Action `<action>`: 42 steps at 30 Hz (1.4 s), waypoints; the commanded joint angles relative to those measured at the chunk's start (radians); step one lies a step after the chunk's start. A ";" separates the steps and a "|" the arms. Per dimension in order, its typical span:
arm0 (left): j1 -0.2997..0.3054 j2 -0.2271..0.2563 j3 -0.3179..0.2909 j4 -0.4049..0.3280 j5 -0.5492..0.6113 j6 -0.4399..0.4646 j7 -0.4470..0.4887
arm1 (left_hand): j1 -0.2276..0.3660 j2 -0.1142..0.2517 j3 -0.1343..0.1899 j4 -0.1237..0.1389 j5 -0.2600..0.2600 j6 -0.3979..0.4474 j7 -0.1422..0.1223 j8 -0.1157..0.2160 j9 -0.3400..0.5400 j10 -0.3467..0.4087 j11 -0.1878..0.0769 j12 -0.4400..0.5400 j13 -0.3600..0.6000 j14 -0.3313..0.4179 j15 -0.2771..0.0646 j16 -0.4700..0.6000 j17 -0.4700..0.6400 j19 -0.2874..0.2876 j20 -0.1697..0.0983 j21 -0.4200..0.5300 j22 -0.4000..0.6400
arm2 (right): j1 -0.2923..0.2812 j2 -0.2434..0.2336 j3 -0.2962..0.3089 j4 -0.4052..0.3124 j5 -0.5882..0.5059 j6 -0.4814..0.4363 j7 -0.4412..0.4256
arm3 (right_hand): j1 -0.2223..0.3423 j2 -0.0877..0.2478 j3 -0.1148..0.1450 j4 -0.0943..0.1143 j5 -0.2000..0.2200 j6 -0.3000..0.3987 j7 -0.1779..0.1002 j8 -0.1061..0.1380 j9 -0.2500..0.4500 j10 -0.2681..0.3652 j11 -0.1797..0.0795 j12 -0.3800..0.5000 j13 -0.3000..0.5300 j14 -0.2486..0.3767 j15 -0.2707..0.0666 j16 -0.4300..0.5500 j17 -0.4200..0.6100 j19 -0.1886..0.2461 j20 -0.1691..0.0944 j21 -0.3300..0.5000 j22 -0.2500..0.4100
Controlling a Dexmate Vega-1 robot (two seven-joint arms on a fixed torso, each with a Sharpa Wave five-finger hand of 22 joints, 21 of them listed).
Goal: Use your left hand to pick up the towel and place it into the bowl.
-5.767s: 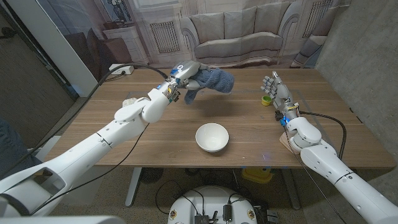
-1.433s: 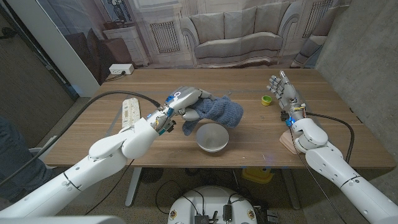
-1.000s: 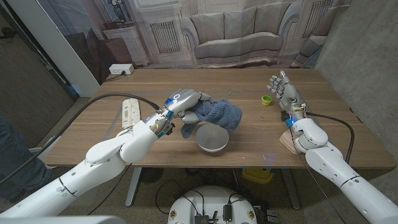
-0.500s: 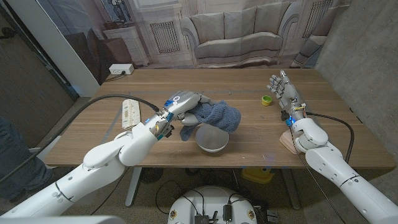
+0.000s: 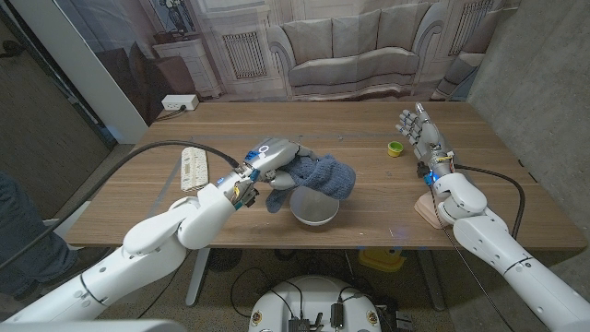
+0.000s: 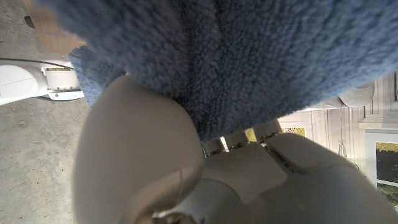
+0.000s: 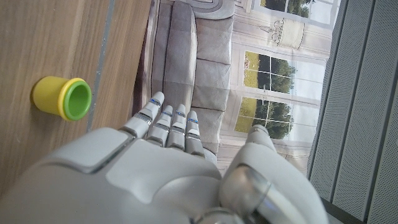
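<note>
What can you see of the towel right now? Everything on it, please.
The towel is blue, fluffy terry-like cloth, bunched rather than folded. The left robot hand grips one end, and the rest hangs over the white bowl, covering its far rim in the head view. Whether it touches the bowl cannot be told. In the left wrist view its looped pile drapes over the fingers.

blue fluffy towel [image 5: 318, 175] held over white bowl [image 5: 314, 211]
</note>
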 commanded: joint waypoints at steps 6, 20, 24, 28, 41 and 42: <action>0.011 -0.007 0.053 -0.029 0.121 0.089 0.014 | -0.005 0.012 0.047 0.039 0.008 0.037 0.021 0.032 0.004 0.018 0.001 0.001 0.008 0.089 -0.159 0.004 0.003 0.119 -0.118 -0.006 0.005 | 0.011 -0.003 -0.002 0.011 0.009 0.003 0.020 | 0.002 0.001 0.000 -0.005 -0.003 0.008 -0.001 0.000 0.002 0.007 0.004 0.000 0.005 0.005 0.005 -0.005 0.003 0.012 -0.013 -0.004 0.003; -0.019 -0.026 0.125 -0.010 0.245 0.127 0.035 | -0.008 0.011 0.048 0.039 0.007 0.040 0.019 0.033 0.003 0.018 -0.001 -0.004 0.011 0.084 -0.158 -0.001 0.003 0.118 -0.118 -0.007 0.005 | 0.000 -0.010 0.006 0.007 0.017 0.005 0.026 | 0.002 0.001 -0.001 -0.006 -0.003 0.008 0.000 -0.001 0.002 0.007 0.002 0.000 0.005 0.004 0.004 -0.006 0.003 0.013 -0.013 -0.008 0.003; -0.031 -0.030 0.139 -0.001 0.247 0.122 0.032 | -0.009 0.010 0.048 0.039 0.008 0.037 0.019 0.032 0.002 0.016 -0.001 -0.006 0.013 0.082 -0.159 -0.003 0.003 0.116 -0.117 -0.008 0.005 | -0.007 -0.013 0.009 0.003 0.016 0.006 0.025 | 0.001 0.001 -0.001 -0.006 -0.003 0.008 0.000 -0.001 0.002 0.007 0.005 0.000 0.005 0.003 0.005 -0.006 0.003 0.013 -0.014 -0.009 0.003; -0.045 -0.032 0.156 0.003 0.257 0.123 0.014 | -0.010 0.010 0.049 0.039 0.008 0.037 0.019 0.031 0.002 0.013 -0.001 -0.008 0.014 0.077 -0.156 -0.006 0.004 0.112 -0.116 -0.010 0.005 | -0.014 -0.015 0.013 -0.002 0.018 0.008 0.023 | 0.001 0.001 -0.001 -0.007 -0.003 0.008 0.000 -0.001 0.002 0.008 0.003 0.000 0.005 0.005 0.005 -0.005 0.003 0.014 -0.014 -0.009 0.003; -0.064 -0.033 0.182 -0.005 0.261 0.146 -0.055 | -0.012 0.011 0.051 0.039 0.008 0.031 0.015 0.028 0.002 0.007 -0.002 -0.015 0.018 0.067 -0.157 -0.011 0.005 0.103 -0.113 -0.015 0.005 | -0.024 -0.019 0.017 -0.004 0.022 0.007 0.025 | 0.001 0.001 -0.002 -0.007 -0.003 0.008 -0.001 -0.001 0.002 0.008 0.002 0.000 0.005 0.005 0.004 -0.005 0.003 0.015 -0.014 -0.013 0.004; -0.066 -0.032 0.184 -0.008 0.264 0.150 -0.063 | -0.012 0.011 0.051 0.039 0.008 0.031 0.016 0.028 0.002 0.008 -0.002 -0.015 0.019 0.067 -0.157 -0.011 0.006 0.103 -0.114 -0.015 0.005 | -0.024 -0.019 0.018 -0.005 0.021 0.006 0.024 | 0.001 0.001 -0.002 -0.007 -0.003 0.008 0.000 -0.001 0.002 0.009 0.003 0.000 0.005 0.006 0.005 -0.005 0.003 0.015 -0.013 -0.013 0.004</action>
